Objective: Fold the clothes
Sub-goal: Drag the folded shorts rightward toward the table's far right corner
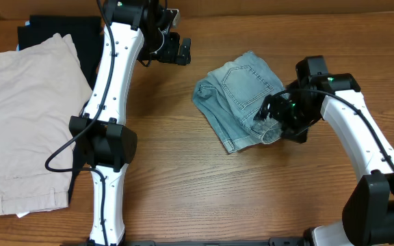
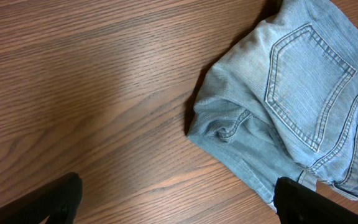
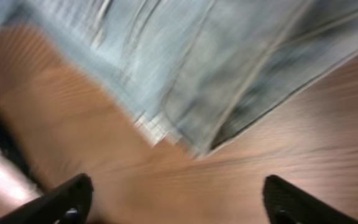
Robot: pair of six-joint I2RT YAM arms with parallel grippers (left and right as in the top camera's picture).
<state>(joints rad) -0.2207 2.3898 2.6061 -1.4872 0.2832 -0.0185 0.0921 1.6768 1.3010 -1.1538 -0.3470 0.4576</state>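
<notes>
The clothes, faded light-blue denim shorts (image 1: pixel 239 99), lie folded into a compact bundle on the wooden table, a stitched back pocket facing up. My right gripper (image 1: pixel 273 117) hovers at the bundle's right lower corner, jaws open with nothing between them; in the right wrist view the denim hem (image 3: pixel 185 74) is blurred above bare wood. My left gripper (image 1: pixel 182 50) is up and left of the shorts, open and empty. The left wrist view shows the shorts (image 2: pixel 291 99) to the right, one fingertip (image 2: pixel 303 202) overlapping their lower edge in the picture.
Beige shorts (image 1: pixel 26 116) lie spread at the table's left over a black garment (image 1: pixel 53 31). The left arm's white links (image 1: pixel 108 96) run down the table between that pile and the denim. The right arm (image 1: pixel 361 137) comes in from the right.
</notes>
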